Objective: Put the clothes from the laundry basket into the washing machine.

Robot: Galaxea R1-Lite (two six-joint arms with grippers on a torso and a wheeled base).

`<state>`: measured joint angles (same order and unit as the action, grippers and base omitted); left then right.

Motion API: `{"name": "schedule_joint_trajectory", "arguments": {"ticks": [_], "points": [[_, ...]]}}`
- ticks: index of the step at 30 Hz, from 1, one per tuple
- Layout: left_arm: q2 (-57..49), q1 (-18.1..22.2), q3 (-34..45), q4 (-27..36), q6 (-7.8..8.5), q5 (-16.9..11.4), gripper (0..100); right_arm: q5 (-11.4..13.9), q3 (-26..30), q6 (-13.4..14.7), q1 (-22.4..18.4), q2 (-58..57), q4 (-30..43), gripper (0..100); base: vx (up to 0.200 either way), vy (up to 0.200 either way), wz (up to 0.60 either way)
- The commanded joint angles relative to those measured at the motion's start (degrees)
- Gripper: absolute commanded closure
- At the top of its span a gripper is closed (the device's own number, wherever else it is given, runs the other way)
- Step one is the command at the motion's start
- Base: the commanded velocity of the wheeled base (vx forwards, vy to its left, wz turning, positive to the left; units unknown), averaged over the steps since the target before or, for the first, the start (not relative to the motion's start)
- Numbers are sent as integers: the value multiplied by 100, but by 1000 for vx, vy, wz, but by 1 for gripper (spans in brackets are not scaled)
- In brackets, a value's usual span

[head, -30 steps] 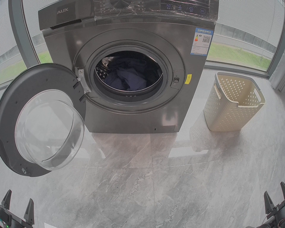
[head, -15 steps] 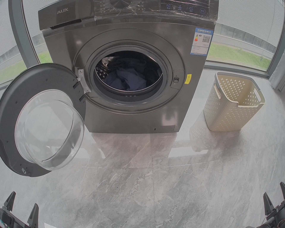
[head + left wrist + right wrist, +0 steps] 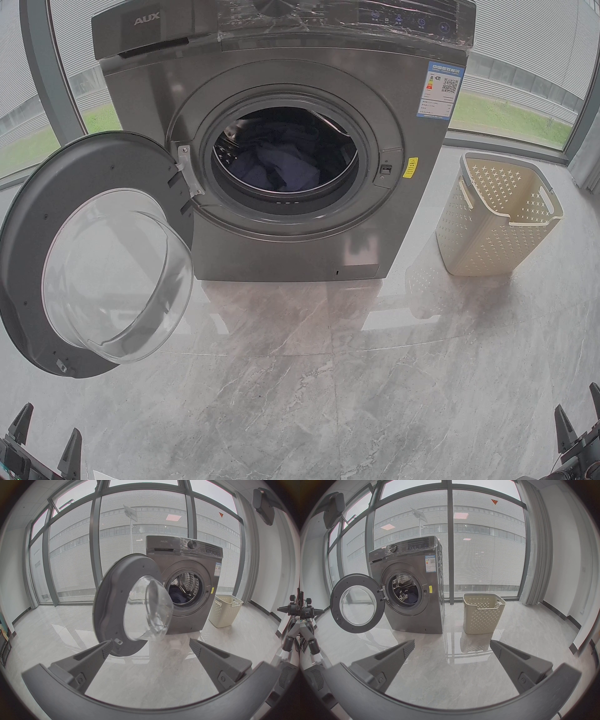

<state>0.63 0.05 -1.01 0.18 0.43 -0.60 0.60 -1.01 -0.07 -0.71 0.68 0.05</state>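
At upper middle of the head view, dark clothes lie inside the washing machine. The whole picture has slid right, so my whole body moved. At right, the basket looks empty. In the bottom corners, the left gripper and right gripper gape wide, holding nothing. Loading seems finished.

**Washer door open, dark clothes in the drum**

The washing machine stood at the far centre on the grey marbled floor. Its round door was swung wide open to the left. Dark blue clothes lay inside the drum. The cream, perforated laundry basket stood upright just right of the machine, apart from it. The left gripper sat at the near left corner and the right gripper at the near right, each with fingers spread.
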Motion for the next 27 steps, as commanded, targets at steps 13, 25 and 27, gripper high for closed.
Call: {"name": "schedule_joint_trajectory", "arguments": {"ticks": [13, 25, 27], "points": [[-19, 4, 92, -1, -8, -2, 0, 2, 84, -1, 0, -16, -5, 0, 0, 200, 0], [-19, 4, 92, -1, -8, -2, 0, 2, 92, -1, 0, -16, -5, 0, -50, 100, 0], [-19, 4, 92, -1, -16, -2, 0, 2, 92, -1, 0, -16, -5, 0, -200, 0, 0]]}}
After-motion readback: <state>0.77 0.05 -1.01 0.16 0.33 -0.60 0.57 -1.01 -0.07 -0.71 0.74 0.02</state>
